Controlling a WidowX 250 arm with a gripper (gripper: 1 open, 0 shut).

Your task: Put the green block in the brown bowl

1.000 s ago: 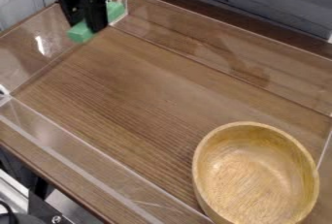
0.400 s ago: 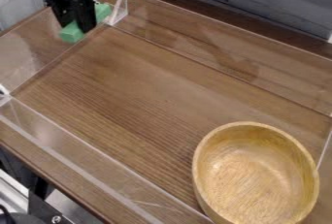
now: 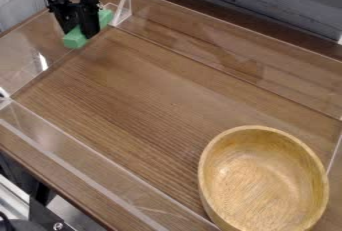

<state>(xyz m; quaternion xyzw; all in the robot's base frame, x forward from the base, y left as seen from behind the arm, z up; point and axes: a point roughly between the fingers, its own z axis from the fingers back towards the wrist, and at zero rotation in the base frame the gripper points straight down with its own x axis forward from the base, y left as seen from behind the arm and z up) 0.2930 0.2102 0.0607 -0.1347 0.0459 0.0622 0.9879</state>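
Note:
The green block (image 3: 75, 40) shows as a small bright green piece at the far left corner of the wooden table, poking out below the black fingers. My gripper (image 3: 78, 29) points steeply down and is shut on the block, just above the tabletop. The block's other end shows on the other side of the fingers. The brown bowl (image 3: 209, 171) is a large tan wooden bowl at the near right corner, holding nothing, far from the gripper.
Clear acrylic walls (image 3: 123, 5) ring the wooden table (image 3: 160, 95), with one panel right beside the gripper and another along the front edge (image 3: 80, 165). A dark wall runs behind.
The gripper has moved left and lower toward the corner, and the green block moved with it. The bowl has stayed put.

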